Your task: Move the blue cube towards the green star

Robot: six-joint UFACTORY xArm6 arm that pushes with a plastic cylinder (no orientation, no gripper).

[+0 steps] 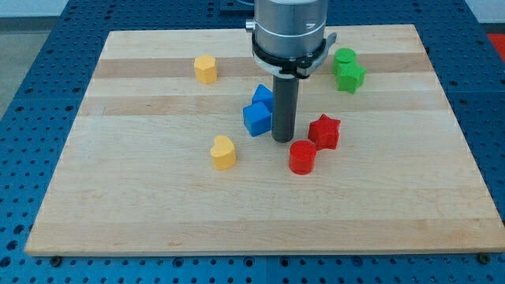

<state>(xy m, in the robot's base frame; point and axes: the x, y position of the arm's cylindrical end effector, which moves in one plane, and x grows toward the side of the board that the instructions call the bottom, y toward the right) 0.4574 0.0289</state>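
Single camera view of my work surface, a pale wooden table lying on a blue perforated base. My arm carries no jaws, so no open or closed state applies; it ends in a straight dark rod descending from a grey cylindrical housing at the view's top centre.

My tip rests on the board just to the view's right of the blue cube, close beside it; whether the two touch cannot be told. A second blue block, with a peaked top, sits directly behind the cube towards the view's top, touching or nearly touching it, and is partly hidden by the rod.

To the view's right of my tip stands the red star, and just below it towards the view's bottom the red cylinder; my tip lies between the blue cube and these two red blocks.

The green star lies near the view's upper right, well apart from the blue cube, with a green cylinder touching it on the far side.

Two yellow blocks complete the layout: one at the upper left, the other below and to the left of the blue cube.
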